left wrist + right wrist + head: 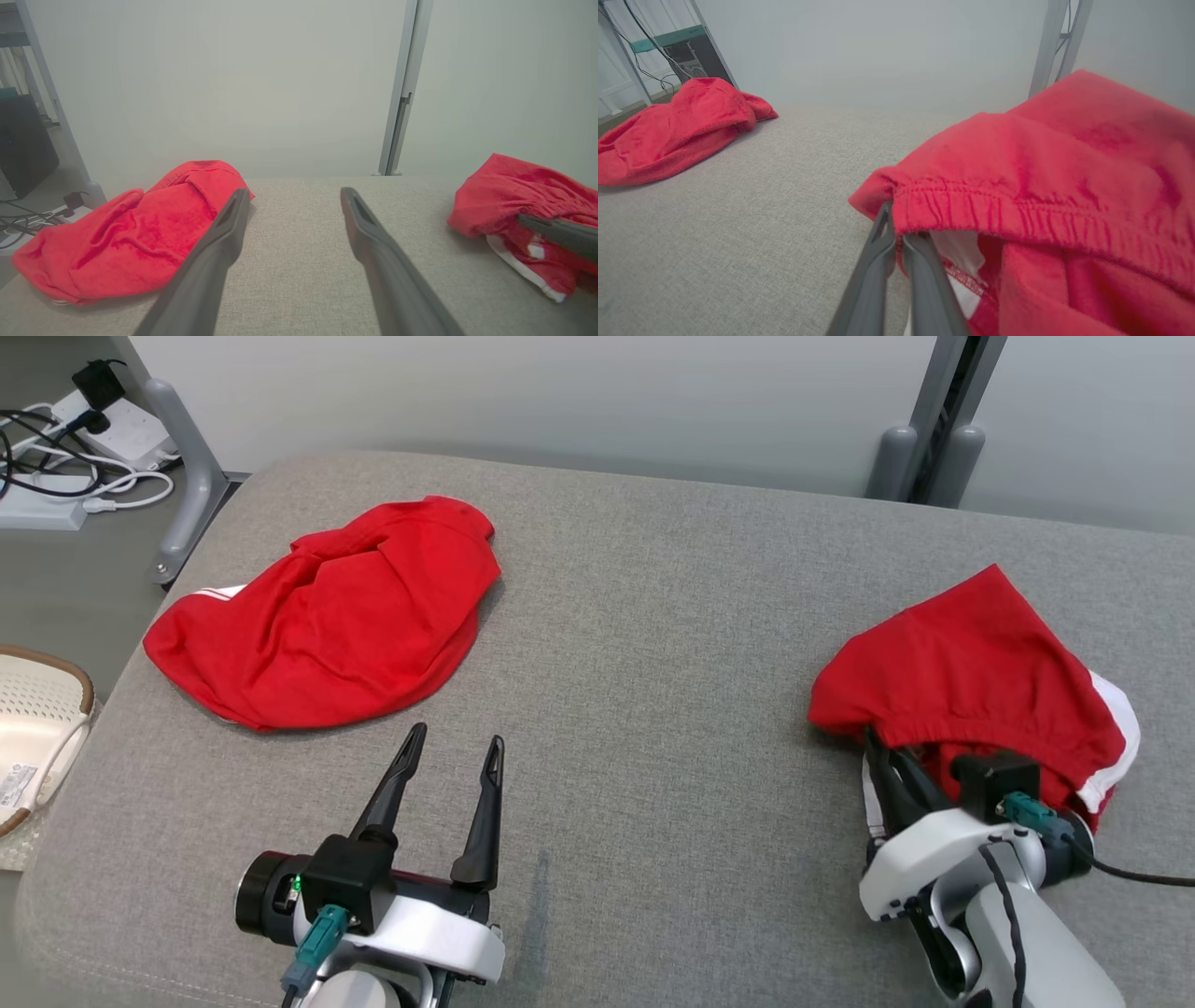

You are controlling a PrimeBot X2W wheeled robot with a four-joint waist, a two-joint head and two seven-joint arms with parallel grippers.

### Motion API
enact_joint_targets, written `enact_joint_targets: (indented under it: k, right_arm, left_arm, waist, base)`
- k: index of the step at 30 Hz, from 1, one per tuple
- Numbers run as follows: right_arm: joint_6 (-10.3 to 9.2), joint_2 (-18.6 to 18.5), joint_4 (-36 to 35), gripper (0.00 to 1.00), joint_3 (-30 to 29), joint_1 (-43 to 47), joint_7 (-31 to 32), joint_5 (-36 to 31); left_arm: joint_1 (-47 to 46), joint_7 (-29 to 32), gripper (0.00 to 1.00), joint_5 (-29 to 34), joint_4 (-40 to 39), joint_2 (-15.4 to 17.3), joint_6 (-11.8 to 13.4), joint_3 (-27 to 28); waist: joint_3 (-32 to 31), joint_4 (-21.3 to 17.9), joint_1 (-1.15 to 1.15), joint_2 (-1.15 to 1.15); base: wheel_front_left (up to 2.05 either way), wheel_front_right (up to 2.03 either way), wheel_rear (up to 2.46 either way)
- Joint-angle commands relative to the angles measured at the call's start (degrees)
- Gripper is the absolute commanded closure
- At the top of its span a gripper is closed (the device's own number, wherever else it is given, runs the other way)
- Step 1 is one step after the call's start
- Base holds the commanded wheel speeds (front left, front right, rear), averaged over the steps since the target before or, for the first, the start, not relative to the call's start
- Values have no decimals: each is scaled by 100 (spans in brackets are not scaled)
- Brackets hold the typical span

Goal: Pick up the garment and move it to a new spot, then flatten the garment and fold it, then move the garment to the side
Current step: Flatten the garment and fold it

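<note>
A crumpled red garment [971, 663] with white side stripes and an elastic waistband lies at the right of the grey padded table [653, 644]. My right gripper [879, 749] is shut on the waistband edge of that garment [1041, 163]; in the right wrist view its fingers [878, 261] press together with red cloth pinched at the tips. One of its tips is hidden under the cloth in the head view. My left gripper [457, 735] stands open over bare table near the front, holding nothing [294, 191]. A second red garment [327, 625] lies bunched just beyond it at the far left.
The table's left edge drops to a floor with a power strip and cables [84, 448] and a white basket [33, 728]. Grey posts [924, 448] stand against the pale wall behind the table. Open grey cloth lies between the two garments.
</note>
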Motion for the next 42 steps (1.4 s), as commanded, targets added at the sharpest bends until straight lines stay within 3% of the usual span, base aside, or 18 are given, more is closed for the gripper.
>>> enact_joint_targets:
  k: [1, 11, 19, 22, 28, 32, 33, 34, 37, 42]
  right_arm:
    - [-2, -14, -191, 100, 116, -85, -13, 83]
    - [-2, -56, -1419, 100, 1096, -727, -12, 686]
    - [-1, -431, -2593, 100, 979, -1147, -12, 1260]
    - [-2, -890, -2168, 100, 1145, -894, 65, 1164]
    - [-2, -1570, -1045, 100, 1314, -270, 446, 1825]
    - [-2, -1790, -70, 100, 1141, -93, 509, 2181]
    - [-2, -1814, 226, 92, 1027, -101, 508, 2231]
    - [-2, -1825, 492, 0, 961, -136, 494, 2231]
    - [-1, -1701, 1063, 0, 849, -295, 432, 2263]
    - [-2, -1481, 1378, 0, 896, -427, 412, 2482]
  left_arm:
    - [-91, -18, 0, -29, 4, 21, 41, 14]
    - [111, -18, 0, -62, 58, 21, 46, 44]
    - [324, -18, 0, -101, 18, 20, 63, 88]
    - [385, -18, 0, -121, 14, 20, 65, 57]
    - [402, -18, 0, -106, 10, 19, 51, 57]
    - [332, -18, 0, -59, 19, 22, 24, 77]
    - [308, -18, 0, -54, 19, 22, 16, 82]
    - [287, -18, 0, -45, 22, 20, 16, 80]
    - [242, -18, 0, -40, 25, 22, 16, 102]
    - [229, -18, 0, -48, 54, 19, 11, 119]
  waist:
    - [-38, -14, 0, 0]
    - [-468, -225, 0, 0]
    - [-809, -499, 0, 0]
    - [-844, -597, 0, 0]
    - [-800, -830, 0, 0]
    - [-730, -994, 0, 0]
    - [-712, -1033, 0, 0]
    - [-696, -1068, 0, 0]
    - [-657, -1181, 0, 0]
    - [-624, -1401, 0, 0]
  base:
    - [0, 0, 0]
    - [0, 0, 0]
    - [0, 0, 0]
    - [0, 0, 0]
    - [0, 0, 0]
    - [0, 0, 0]
    - [0, 0, 0]
    - [0, 0, 0]
    - [0, 0, 0]
    - [0, 0, 0]
